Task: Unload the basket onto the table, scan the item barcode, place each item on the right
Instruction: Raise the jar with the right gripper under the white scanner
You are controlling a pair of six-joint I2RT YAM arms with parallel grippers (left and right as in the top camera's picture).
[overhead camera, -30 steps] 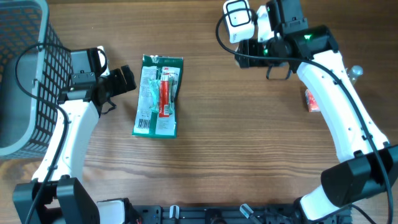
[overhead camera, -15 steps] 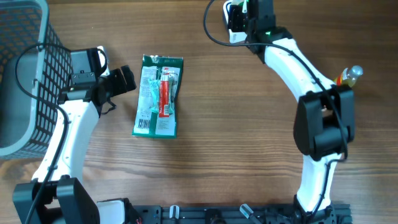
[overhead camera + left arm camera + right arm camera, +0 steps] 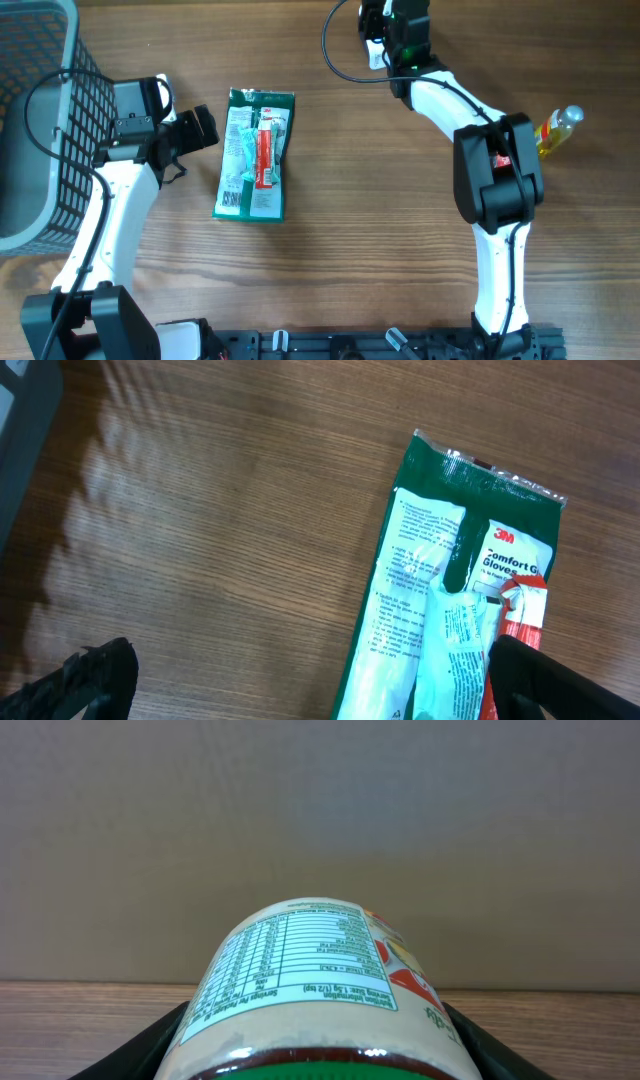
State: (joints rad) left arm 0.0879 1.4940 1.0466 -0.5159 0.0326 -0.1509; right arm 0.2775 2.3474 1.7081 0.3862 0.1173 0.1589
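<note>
Left wrist: green plastic pack reads "3M", "Comfort", "Gloves"; left gripper spread wide. Right gripper pinches a round jar, its white nutrition table showing.

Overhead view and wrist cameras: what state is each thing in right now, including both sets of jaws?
Glove packet: lying flat on the table, printed side up, not held.
Jar: held on its side, nutrition label facing the wrist camera.
Bottle: lying on its side, not held.
Basket: standing upright.
Left jaws: wide open, empty, beside the glove packet.
Right jaws: closed on the jar.
</note>
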